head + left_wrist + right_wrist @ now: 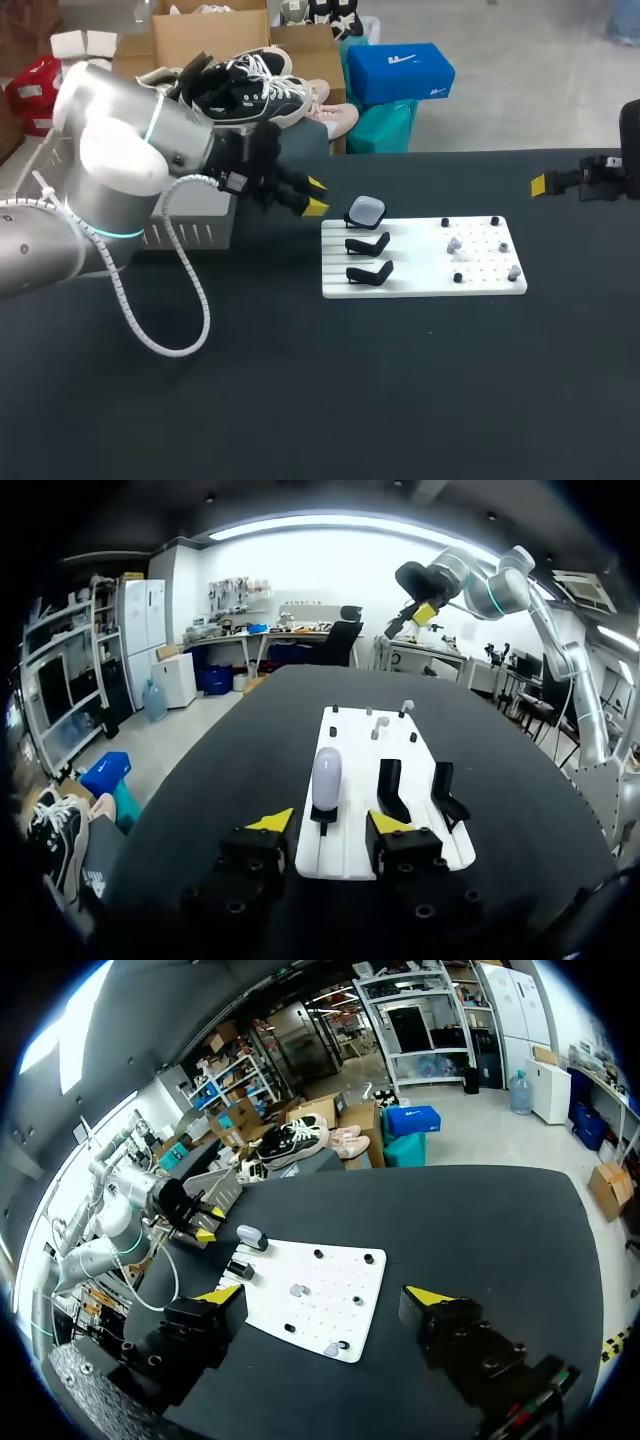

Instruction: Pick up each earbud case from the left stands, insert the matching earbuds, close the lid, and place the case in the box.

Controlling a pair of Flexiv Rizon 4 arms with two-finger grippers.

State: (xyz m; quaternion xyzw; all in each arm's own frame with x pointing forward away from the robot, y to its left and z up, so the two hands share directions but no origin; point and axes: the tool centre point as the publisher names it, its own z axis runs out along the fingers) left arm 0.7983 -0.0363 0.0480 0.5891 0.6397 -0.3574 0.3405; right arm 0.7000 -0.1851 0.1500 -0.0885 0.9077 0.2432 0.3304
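left wrist view: left gripper (332,822) hovering, jaws spread, lining up for pickup on earbud case (326,777) resting on stand (320,820); right gripper (330,1297) hanging aside, jaws spread.

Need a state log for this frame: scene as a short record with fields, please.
earbud case: one, on the far-end stand of the white board
empty stands: two, the nearer ones
earbuds: on the board's right half
left jaws: open, case just ahead, not touching
right jaws: open, far right, clear of the board
box: left of the board, partly hidden
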